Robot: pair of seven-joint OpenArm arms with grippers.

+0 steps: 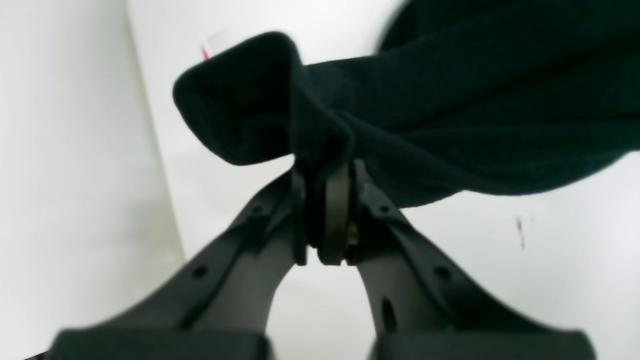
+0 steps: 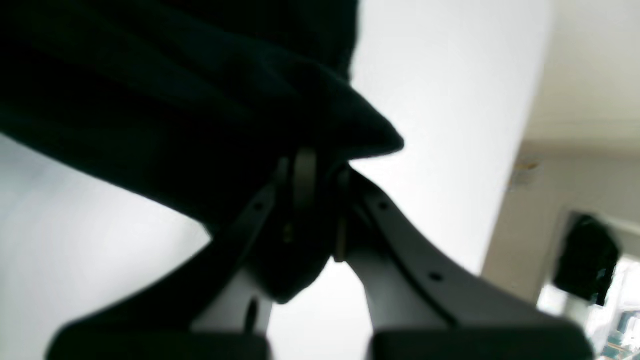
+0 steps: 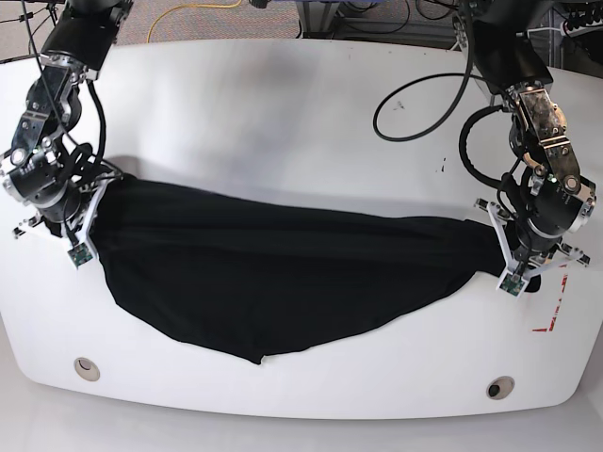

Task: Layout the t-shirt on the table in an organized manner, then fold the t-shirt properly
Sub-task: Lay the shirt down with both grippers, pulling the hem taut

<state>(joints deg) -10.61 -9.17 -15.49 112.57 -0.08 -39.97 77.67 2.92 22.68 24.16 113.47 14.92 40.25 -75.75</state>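
The black t-shirt (image 3: 273,282) hangs stretched between my two arms over the white table (image 3: 283,122), its lower part sagging onto the tabletop toward the front. On the right of the base view, my left gripper (image 3: 499,247) is shut on one end of the cloth. The left wrist view shows a bunched fold of the t-shirt (image 1: 450,110) pinched between the left gripper (image 1: 325,170) fingers. At the left of the base view, my right gripper (image 3: 102,188) is shut on the other end. In the right wrist view, dark t-shirt (image 2: 150,100) cloth is clamped in the right gripper (image 2: 312,165).
Red tape (image 3: 556,306) marks the table's right front corner. Two round grommet holes (image 3: 87,367) (image 3: 500,387) sit near the front edge. A black cable (image 3: 424,104) loops in the air to the left of the right-hand arm, and a small dark scuff (image 3: 441,168) lies beside it.
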